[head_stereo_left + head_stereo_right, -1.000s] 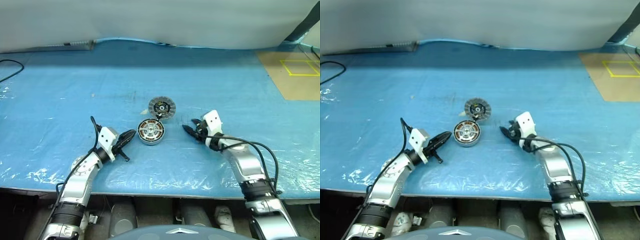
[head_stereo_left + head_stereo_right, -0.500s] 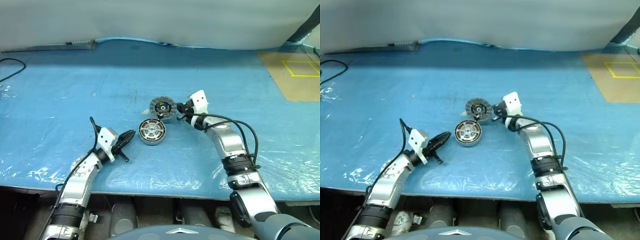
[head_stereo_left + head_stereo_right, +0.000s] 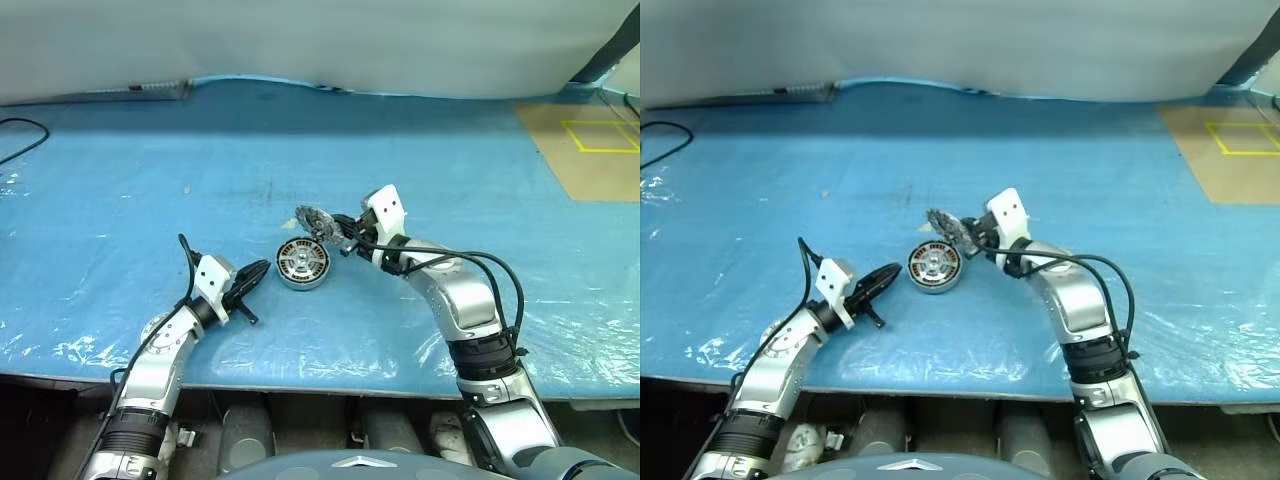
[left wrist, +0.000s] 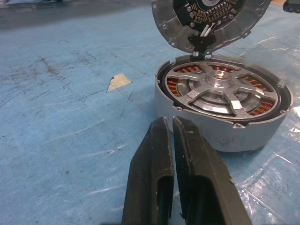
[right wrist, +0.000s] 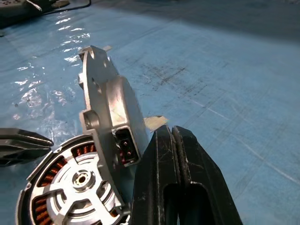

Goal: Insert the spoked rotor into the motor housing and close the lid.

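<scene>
Silver arms with black cables, white wrist blocks, each pincer [image 3: 258,270] [image 3: 343,238] of black fingers.

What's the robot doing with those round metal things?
It's putting a small motor together on the blue table. The spoked rotor already sits inside the motor housing. The right gripper, fingers shut, is tipping the lid up on edge above the housing. The left gripper, also shut, waits beside the housing.

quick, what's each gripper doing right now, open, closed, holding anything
Left gripper: closed, holding nothing, beside the motor housing.
Right gripper: closed, tipping the lid up; whether it grips it cannot be told.
</scene>
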Robot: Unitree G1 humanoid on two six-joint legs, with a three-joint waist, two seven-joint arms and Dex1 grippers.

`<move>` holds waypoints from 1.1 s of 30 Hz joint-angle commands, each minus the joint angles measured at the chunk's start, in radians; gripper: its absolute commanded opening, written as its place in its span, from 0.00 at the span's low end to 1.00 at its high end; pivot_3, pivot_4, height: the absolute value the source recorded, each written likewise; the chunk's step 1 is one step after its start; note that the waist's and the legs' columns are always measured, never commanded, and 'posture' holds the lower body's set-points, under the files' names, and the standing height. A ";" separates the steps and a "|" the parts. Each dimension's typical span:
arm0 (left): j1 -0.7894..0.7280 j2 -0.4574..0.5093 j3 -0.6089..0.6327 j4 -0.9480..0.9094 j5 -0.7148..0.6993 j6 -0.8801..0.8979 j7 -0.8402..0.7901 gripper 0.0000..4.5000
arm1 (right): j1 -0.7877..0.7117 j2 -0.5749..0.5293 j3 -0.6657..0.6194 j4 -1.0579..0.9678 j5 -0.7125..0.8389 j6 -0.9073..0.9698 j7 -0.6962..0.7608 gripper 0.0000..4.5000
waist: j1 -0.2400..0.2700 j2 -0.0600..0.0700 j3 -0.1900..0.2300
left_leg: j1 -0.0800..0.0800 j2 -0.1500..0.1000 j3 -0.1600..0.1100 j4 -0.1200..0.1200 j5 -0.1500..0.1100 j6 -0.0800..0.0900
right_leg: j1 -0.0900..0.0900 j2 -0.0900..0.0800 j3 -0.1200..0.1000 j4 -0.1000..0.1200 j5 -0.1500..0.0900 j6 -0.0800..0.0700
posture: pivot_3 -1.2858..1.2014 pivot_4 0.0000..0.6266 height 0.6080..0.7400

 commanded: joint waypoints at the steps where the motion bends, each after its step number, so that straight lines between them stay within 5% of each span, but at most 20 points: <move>1: -0.003 0.005 0.004 -0.033 -0.004 -0.009 0.005 0.05 | 0.017 0.027 0.012 -0.068 0.036 0.010 -0.008 0.00 | 0.000 0.000 0.000 | 0.000 0.000 0.000 0.000 0.000 0.000 | 0.000 0.000 0.000 0.000 0.000 0.000 | 0.52 0.24 1.00; 25: 0.021 0.009 0.006 -0.047 0.003 0.000 0.009 0.05 | 0.129 -0.065 0.080 -0.139 0.035 -0.081 0.057 0.00 | 0.001 0.000 0.000 | 0.000 0.000 0.000 0.000 0.000 0.000 | 0.000 0.000 0.000 -0.001 0.000 0.000 | 0.52 0.24 1.00; 29: 0.022 0.004 0.005 -0.028 0.004 -0.020 0.005 0.05 | 0.125 -0.051 0.078 -0.128 0.024 -0.124 0.038 0.20 | 0.001 0.000 0.000 | 0.000 0.000 0.000 0.000 0.000 0.000 | 0.000 0.000 0.000 -0.001 0.000 0.000 | 0.52 0.24 1.00; 33: 0.018 0.004 0.006 -0.020 0.000 -0.027 0.001 0.05 | 0.103 -0.018 0.083 -0.108 0.027 -0.134 0.024 0.52 | 0.000 0.000 0.000 | 0.000 0.000 0.000 0.000 0.000 0.000 | 0.000 0.000 0.000 -0.001 0.000 0.000 | 0.52 0.24 1.00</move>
